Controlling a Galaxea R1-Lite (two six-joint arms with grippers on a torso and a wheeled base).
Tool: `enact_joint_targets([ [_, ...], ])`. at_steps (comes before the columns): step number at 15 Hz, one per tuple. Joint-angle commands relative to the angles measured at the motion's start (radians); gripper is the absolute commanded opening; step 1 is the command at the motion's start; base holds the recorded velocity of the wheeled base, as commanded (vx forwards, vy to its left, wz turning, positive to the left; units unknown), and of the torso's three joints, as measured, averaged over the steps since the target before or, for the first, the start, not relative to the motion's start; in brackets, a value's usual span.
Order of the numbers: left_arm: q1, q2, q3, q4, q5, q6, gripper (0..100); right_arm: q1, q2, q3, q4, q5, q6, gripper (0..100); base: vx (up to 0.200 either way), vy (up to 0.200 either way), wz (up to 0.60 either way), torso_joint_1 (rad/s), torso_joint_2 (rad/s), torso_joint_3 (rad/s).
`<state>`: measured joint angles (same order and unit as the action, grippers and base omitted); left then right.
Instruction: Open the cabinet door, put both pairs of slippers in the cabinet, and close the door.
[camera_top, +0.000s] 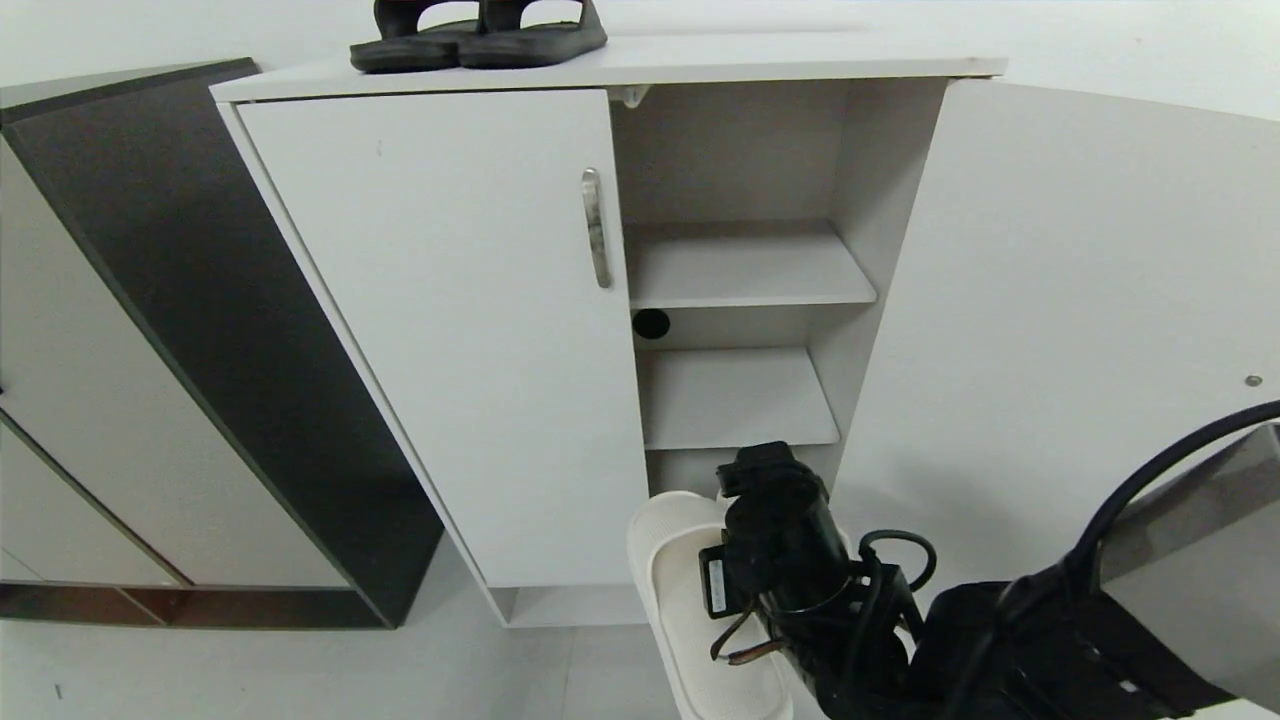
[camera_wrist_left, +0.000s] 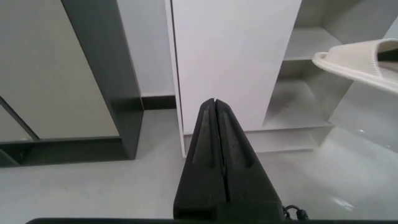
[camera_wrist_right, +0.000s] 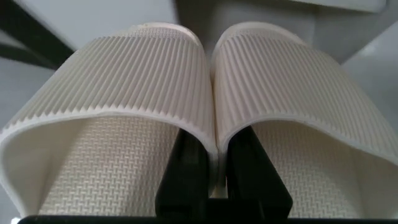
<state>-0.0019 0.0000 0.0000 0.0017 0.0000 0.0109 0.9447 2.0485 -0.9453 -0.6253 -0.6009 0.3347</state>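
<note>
The right jaws grip the white slippers (camera_wrist_right: 205, 106) by their adjoining inner sides, just before the open lower bay of the cabinet (camera_top: 780, 65); the left jaws are closed, empty, facing the shut left door (camera_top: 430, 330). Step in hand: stowing the first pair. Next, likely: advance level onto a free shelf (camera_top: 735, 400) and release; black slippers (camera_top: 480, 40) lie on top

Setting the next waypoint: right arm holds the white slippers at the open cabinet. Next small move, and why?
Probably ease the right gripper forward toward the lower shelf. Its fingers pinch the white slippers together, the right door stands open, and the pair hangs just outside that shelf.
</note>
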Motion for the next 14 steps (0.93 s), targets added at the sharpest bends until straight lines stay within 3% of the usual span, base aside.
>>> enact_joint_targets([
  [1, 0.0, 0.002, 0.0, 0.0, 0.0, 0.001, 0, -0.004, 0.071, -0.044, 0.013, -0.033, 0.0, 0, 0.0, 0.0, 0.0, 0.002, 0.0, -0.193],
  [5, 0.0, 0.002, 0.0, 0.0, 0.0, 0.004, 0, -0.061, 0.125, -0.104, -0.027, -0.089, -0.032, 0, 0.0, 0.0, 0.0, 0.004, 0.0, -0.199],
  [7, 0.0, 0.002, 0.0, 0.0, 0.0, 0.006, 0, -0.063, 0.137, -0.07, -0.191, -0.117, -0.134, 0, 0.0, 0.0, 0.0, 0.0, 0.0, -0.193],
  [10, 0.0, 0.002, 0.0, 0.0, 0.0, 0.004, 0, -0.064, 0.186, 0.022, -0.596, -0.131, -0.353, 0, 0.0, 0.0, 0.0, 0.006, 0.0, -0.18],
  [11, 0.0, 0.002, 0.0, 0.0, 0.0, 0.004, 0, -0.064, 0.186, 0.022, -0.596, -0.131, -0.353, 0, 0.0, 0.0, 0.0, 0.002, 0.0, -0.085],
  [12, 0.0, 0.002, 0.0, 0.0, 0.0, 0.004, 0, -0.084, 0.217, 0.025, -0.694, -0.151, -0.405, 0, 0.0, 0.0, 0.0, 0.0, 0.0, 0.0],
  [14, 0.0, 0.002, 0.0, 0.0, 0.0, 0.004, 0, -0.101, 0.22, 0.03, -0.705, -0.155, -0.402, 0, 0.0, 0.0, 0.0, 0.0, 0.0, 0.0],
])
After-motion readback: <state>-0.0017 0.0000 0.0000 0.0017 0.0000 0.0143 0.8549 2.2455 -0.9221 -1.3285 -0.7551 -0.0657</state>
